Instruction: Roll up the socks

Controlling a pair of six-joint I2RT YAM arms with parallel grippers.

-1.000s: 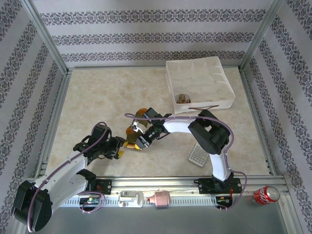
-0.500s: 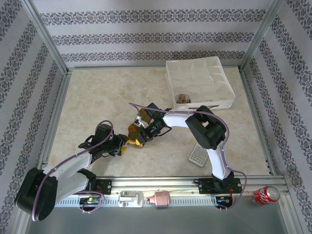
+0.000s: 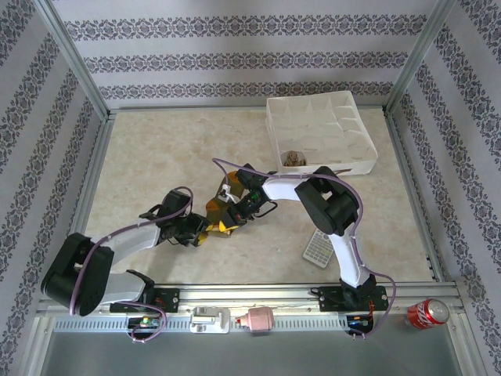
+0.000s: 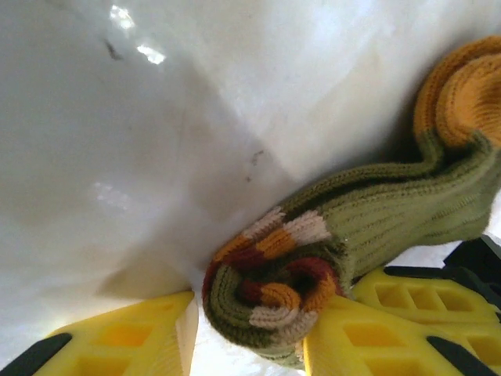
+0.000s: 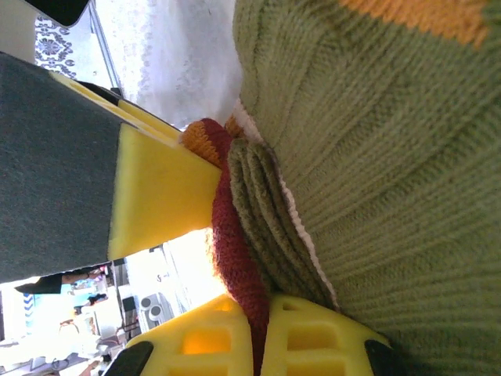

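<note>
The olive green sock (image 3: 218,210) with orange toe (image 3: 229,186) lies mid-table between both grippers. In the left wrist view its striped end is a tight roll (image 4: 278,294); it sits between the fingers of my left gripper (image 4: 250,317), touching the right finger (image 4: 391,321) with a thin gap to the other. My right gripper (image 5: 262,309) is shut on the dark red cuff edge (image 5: 239,258) of the same sock. In the top view the left gripper (image 3: 200,233) and right gripper (image 3: 228,218) nearly meet. The brown argyle sock (image 3: 294,158) sits rolled in a box compartment.
A white divided box (image 3: 352,160) stands at the back right. A small white gridded pad (image 3: 317,249) lies beside the right arm's base. A red can (image 3: 427,313) and a pink bottle (image 3: 258,319) rest off the table at the front rail.
My left arm has reached forward and right until its fingers sit around the sock's rolled end. The right gripper has shifted slightly back with the cuff.
</note>
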